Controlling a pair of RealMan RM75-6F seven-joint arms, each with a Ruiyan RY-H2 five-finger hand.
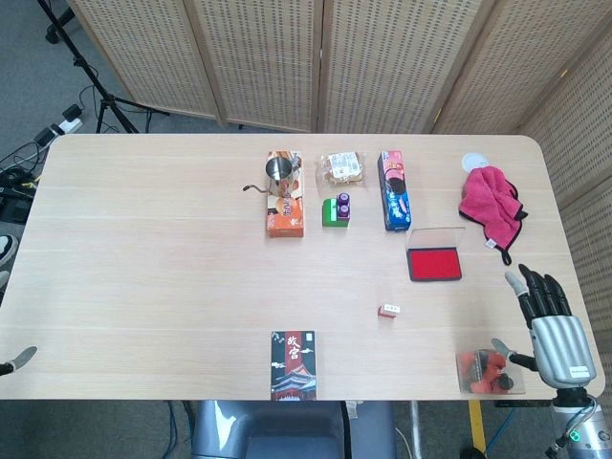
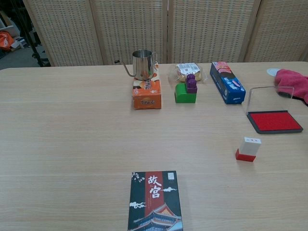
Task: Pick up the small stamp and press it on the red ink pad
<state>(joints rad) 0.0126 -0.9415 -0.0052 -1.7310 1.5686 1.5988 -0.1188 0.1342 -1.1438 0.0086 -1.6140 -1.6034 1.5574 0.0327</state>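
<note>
The small stamp (image 1: 389,311) (image 2: 248,148), white with a red base, stands alone on the table. The red ink pad (image 1: 434,262) (image 2: 274,121) lies open behind it, its clear lid raised at the back. My right hand (image 1: 549,328) hovers at the table's right front corner, fingers spread and holding nothing, well right of the stamp; the chest view does not show it. Only a fingertip of my left hand (image 1: 17,359) shows at the left front edge, too little to tell its state.
A clear box of red pieces (image 1: 489,372) lies beside my right hand. A pink cloth (image 1: 490,203), blue packet (image 1: 394,189), green and purple blocks (image 1: 336,210), snack bag (image 1: 342,166), and a steel pot on an orange box (image 1: 284,194) line the back. A dark booklet (image 1: 293,364) lies at the front.
</note>
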